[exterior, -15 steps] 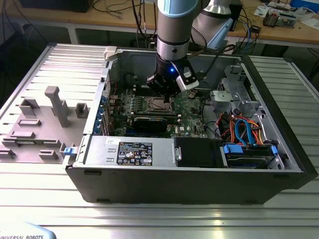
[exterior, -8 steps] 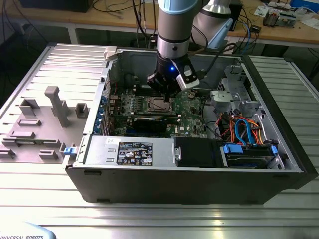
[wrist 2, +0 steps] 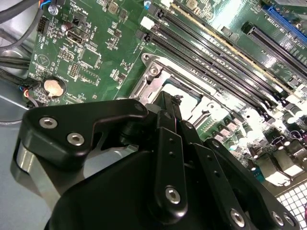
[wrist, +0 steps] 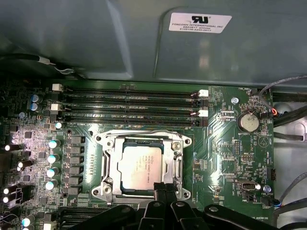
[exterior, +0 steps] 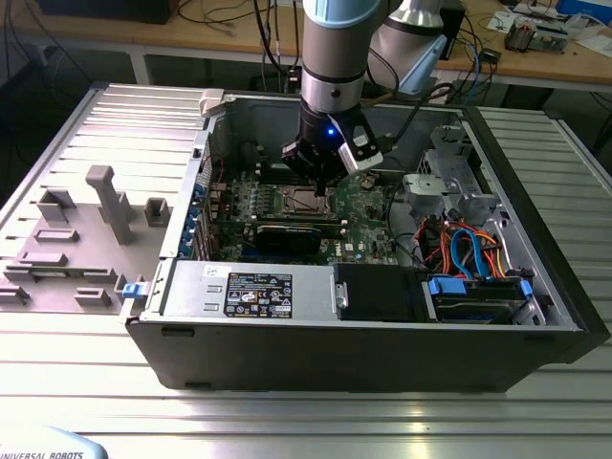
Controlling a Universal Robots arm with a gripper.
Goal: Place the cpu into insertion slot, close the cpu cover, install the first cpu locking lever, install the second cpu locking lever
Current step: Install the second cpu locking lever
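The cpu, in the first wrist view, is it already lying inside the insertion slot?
Yes, the cpu lies flat inside the insertion slot, with the silver cpu cover framing it.

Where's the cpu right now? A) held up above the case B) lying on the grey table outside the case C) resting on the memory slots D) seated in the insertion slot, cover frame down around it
D: in the first wrist view the cpu lies flat in the insertion slot, with the cpu cover framing it.
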